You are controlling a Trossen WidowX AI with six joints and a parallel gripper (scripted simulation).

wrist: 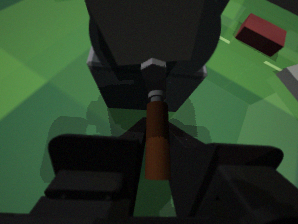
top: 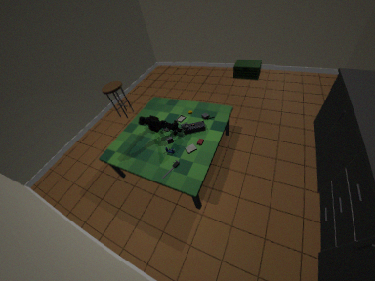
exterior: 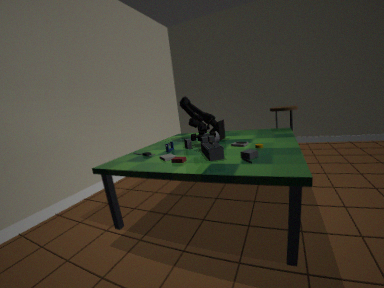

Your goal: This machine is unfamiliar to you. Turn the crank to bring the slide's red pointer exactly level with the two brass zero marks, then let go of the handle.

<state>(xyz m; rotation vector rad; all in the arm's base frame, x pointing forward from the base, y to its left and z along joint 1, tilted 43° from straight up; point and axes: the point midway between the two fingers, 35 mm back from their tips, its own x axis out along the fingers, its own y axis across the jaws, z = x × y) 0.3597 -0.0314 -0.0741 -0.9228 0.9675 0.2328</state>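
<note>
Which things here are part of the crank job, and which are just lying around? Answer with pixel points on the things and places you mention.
Crank job:
- crank handle [wrist: 157,142], orange-brown, between the fingers
- dark machine [top: 195,128] [exterior: 213,151] [wrist: 145,87]

Just lying around:
- red block [top: 200,141] [exterior: 179,160] [wrist: 262,34]
- small yellow object [top: 190,112] [exterior: 259,146]
- blue object [top: 170,151] [exterior: 172,147]
</note>
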